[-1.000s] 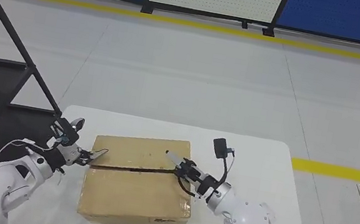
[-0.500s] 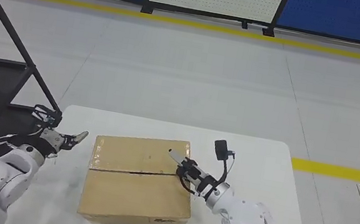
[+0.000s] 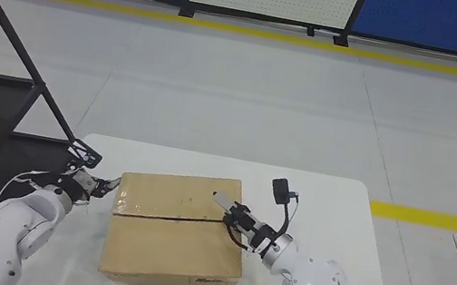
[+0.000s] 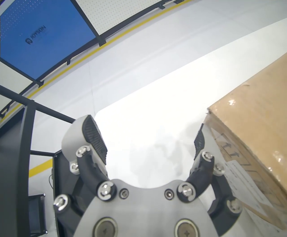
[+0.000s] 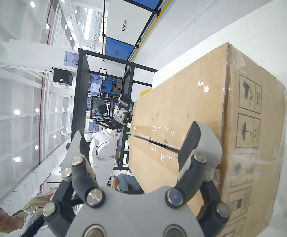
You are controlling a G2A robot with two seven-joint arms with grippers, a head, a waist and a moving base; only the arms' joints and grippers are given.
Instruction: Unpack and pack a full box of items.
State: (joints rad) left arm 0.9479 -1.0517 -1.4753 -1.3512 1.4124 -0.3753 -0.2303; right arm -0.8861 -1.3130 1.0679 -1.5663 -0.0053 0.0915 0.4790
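box [image 3: 166,233]: flaps down, on table [image 3: 328,206]
left claw [image 4: 145,132]: apart, empty, beside box end
right claw [image 5: 134,134]: apart, empty, at opposite end by seam

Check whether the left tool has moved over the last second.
Yes. The left tool slid off the top of the cardboard box, away past its edge, then came back close beside it.

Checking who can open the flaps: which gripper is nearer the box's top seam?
Right. The right gripper is over the box at the seam's end; the left gripper is beside the box, off its top.
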